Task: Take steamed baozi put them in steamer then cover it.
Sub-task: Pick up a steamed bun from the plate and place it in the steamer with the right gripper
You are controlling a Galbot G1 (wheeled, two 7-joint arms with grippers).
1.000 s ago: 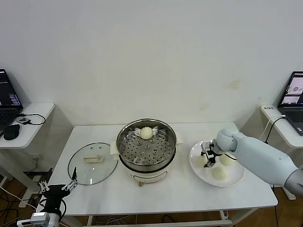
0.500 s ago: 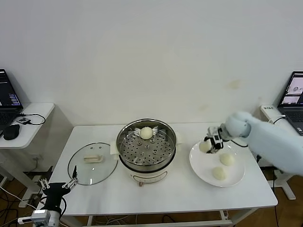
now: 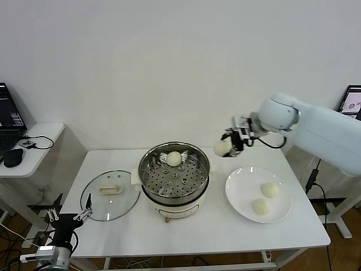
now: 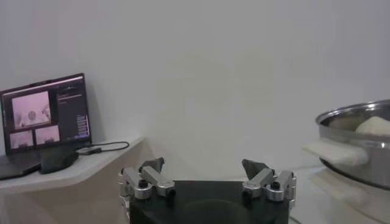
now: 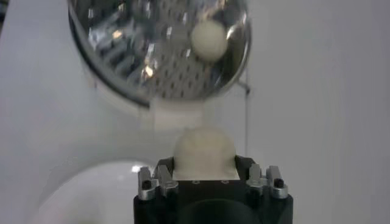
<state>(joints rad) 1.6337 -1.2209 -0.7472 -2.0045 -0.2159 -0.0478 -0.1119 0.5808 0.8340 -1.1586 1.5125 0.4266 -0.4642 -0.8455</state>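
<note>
Second bun lifted off the plate, headed for the steamer

The left gripper [image 3: 69, 215] waits wide open in the air. One bun [image 3: 174, 158] sits in the steamer [image 3: 175, 173]; the right gripper [image 3: 230, 145], clamping another bun [image 3: 221, 148], has risen from the plate [image 3: 244, 192], leaving two.

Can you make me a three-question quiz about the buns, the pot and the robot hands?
1. Where is the glass lid?
A. on the steamer
B. on the table beside the steamer
C. on the plate

2. How many baozi lie on the white plate?
A. two
B. three
C. none

3. What is the right hand doing?
A. resting empty on the table
B. holding a baozi in the air
C. lifting the lid

Answers:
1 B, the lid lies flat left of the steamer.
2 A, two remain there.
3 B, its fingers clasp a baozi between the plate and the steamer.
</note>
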